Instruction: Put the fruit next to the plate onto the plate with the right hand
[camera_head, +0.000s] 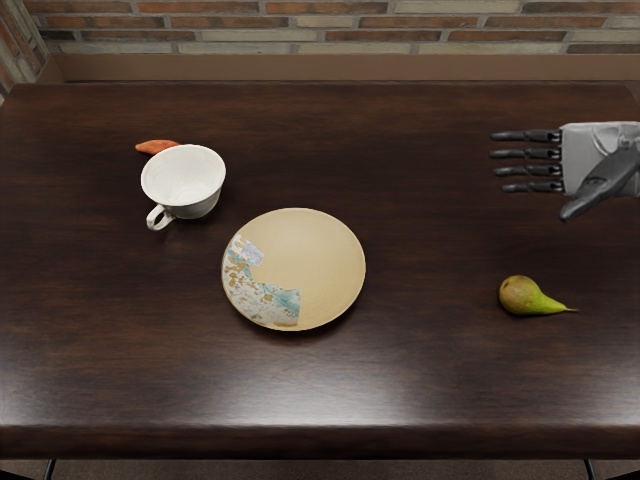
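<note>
well, furthest left an orange thing (157, 146) peeks from behind the white cup (183, 180), too hidden to name. the plate (294, 268) sits mid-table, bare, ready to receive. the pear (530, 296) lies on the table (420, 380) well right of the plate, stem pointing right. beyond it the right hand (575, 165) hovers, fingers (525, 153) straight, holding nothing, likely staged for reaching; its arm is cut off at the edge.

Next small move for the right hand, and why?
Probably bring the right hand toward the camera and down over the pear, fingers open. The hand is open, holds nothing, and shows farther back than the pear, which lies apart from the plate on its right, stem pointing right.
</note>
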